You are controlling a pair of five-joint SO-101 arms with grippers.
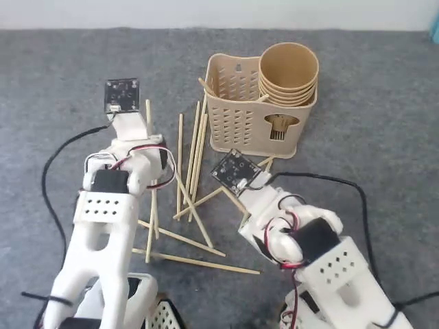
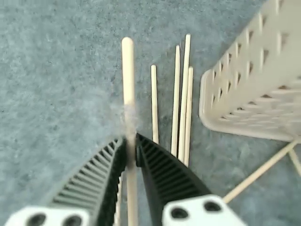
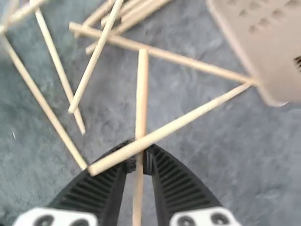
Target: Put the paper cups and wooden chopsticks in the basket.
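Observation:
A beige slotted basket (image 1: 247, 116) stands at the back of the grey carpet, with a stack of paper cups (image 1: 289, 72) in its right end. Several wooden chopsticks (image 1: 195, 154) lie scattered in front of it. My left gripper (image 2: 130, 141) is shut on one chopstick (image 2: 127, 84), left of the basket (image 2: 254, 89), with a few more chopsticks (image 2: 182, 94) lying between. My right gripper (image 3: 138, 157) is shut on another chopstick (image 3: 140, 89), just in front of the basket's corner (image 3: 263, 42). A loose chopstick (image 3: 178, 123) lies across its fingertips.
Both arms (image 1: 113, 199) (image 1: 302, 240) stand over the chopstick pile, with black cables (image 1: 51, 171) trailing on the carpet. More crossed chopsticks (image 3: 56, 61) lie beyond the right gripper. Two chopsticks lean inside the basket.

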